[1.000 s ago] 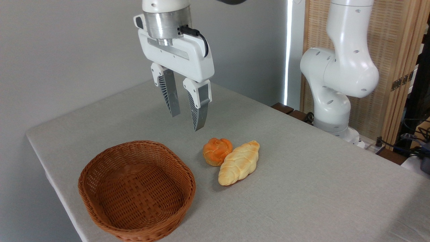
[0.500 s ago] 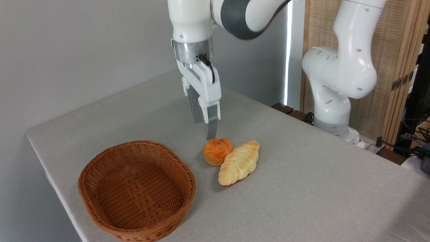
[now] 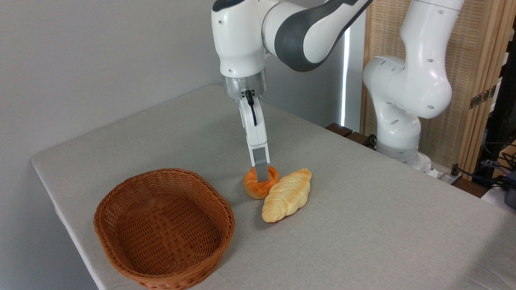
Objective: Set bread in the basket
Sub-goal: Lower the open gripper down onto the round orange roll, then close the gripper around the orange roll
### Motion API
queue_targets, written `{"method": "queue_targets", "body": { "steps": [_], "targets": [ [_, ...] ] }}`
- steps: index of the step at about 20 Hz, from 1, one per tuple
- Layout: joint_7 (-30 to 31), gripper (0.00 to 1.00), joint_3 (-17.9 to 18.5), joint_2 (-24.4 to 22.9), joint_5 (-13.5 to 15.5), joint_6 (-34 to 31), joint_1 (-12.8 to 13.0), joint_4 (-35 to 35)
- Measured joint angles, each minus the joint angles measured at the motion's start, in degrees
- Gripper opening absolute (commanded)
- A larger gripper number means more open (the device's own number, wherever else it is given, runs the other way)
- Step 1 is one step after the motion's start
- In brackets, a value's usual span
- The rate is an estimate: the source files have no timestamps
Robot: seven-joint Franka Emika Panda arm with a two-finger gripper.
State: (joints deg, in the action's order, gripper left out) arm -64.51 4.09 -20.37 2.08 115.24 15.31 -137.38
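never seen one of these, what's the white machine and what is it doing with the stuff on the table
It is a robot arm, filmed by one fixed camera looking down at a table from the front. The arm's base stands at the right; its upper part bends over the table and ends in a two-finger hand. Seen edge-on, only the near finger shows, so whether the hand is open or closed cannot be told. It is down on a small orange bun. A pale braided loaf lies against the bun's right side. An empty wicker basket sits to the left. Nothing is lifted yet.
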Motion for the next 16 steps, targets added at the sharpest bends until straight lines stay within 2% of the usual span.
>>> {"method": "queue_targets", "body": {
  "steps": [10,13,14,16],
  "targets": [
    [-0.63,0.98,-0.01,0.02,-0.63,7.91,1.08,-4.72],
    [-0.67,0.67,0.0,0.02,-0.79,8.56,1.18,-5.29],
    [-0.67,0.59,-0.01,0.02,-0.8,8.57,1.2,-5.32],
    [-0.67,0.51,0.0,0.02,-0.8,8.57,1.23,-5.33]
  ]
}}
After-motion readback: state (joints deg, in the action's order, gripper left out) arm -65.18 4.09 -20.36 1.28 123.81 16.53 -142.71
